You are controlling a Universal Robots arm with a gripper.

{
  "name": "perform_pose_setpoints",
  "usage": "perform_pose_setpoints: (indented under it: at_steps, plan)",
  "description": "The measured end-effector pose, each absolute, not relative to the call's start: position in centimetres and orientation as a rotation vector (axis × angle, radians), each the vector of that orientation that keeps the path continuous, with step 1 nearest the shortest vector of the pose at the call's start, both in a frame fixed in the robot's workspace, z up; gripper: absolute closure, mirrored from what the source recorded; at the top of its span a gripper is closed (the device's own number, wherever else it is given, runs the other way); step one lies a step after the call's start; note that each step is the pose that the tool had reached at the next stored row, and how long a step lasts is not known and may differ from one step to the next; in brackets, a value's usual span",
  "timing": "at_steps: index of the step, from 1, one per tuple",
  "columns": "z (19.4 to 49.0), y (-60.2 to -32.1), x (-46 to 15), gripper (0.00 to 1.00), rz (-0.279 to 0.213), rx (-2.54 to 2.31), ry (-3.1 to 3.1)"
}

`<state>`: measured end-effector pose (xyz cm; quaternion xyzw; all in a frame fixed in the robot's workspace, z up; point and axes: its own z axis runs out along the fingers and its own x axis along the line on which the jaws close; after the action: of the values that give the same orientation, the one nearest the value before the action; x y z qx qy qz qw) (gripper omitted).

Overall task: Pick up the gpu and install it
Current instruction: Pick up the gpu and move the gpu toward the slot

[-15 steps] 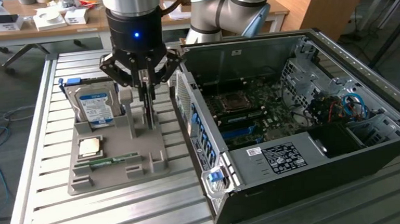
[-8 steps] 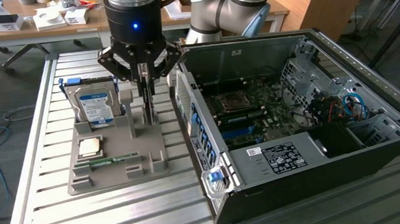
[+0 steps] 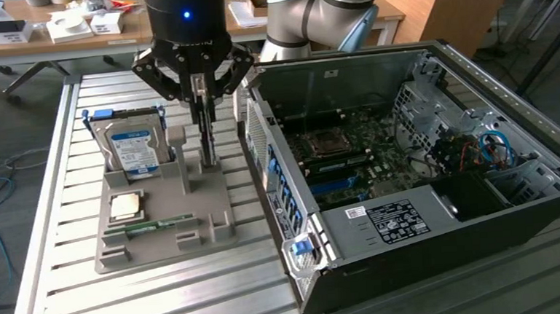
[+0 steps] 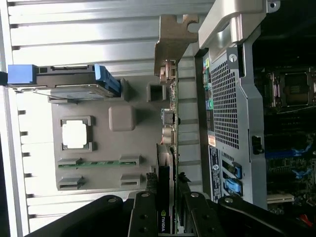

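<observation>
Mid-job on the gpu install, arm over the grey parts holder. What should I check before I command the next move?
1. Grip: black gripper shut on the thin green circuit-board gpu with silver bracket: ok.
2. Orientation: gpu on edge, upright between the fingers: ok.
3. gpu clear of the grey plastic holder: cannot tell; its lower end sits level with the holder's posts.
4. Silver hard drive with blue-white label stands in the holder, apart from the gripper: ok.
5. Black computer case has its side open, dark motherboard exposed: ok.
6. Expansion slot free: cannot tell.
</observation>
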<state>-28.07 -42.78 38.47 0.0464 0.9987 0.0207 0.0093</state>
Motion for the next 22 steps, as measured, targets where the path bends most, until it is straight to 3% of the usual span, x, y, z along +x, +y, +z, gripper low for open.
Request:
perform_pose_setpoints:
  at_steps: [22]
  plan:
    - [41.2, -42.8, -28.1, 0.73, 0.065, 0.144, 3.119]
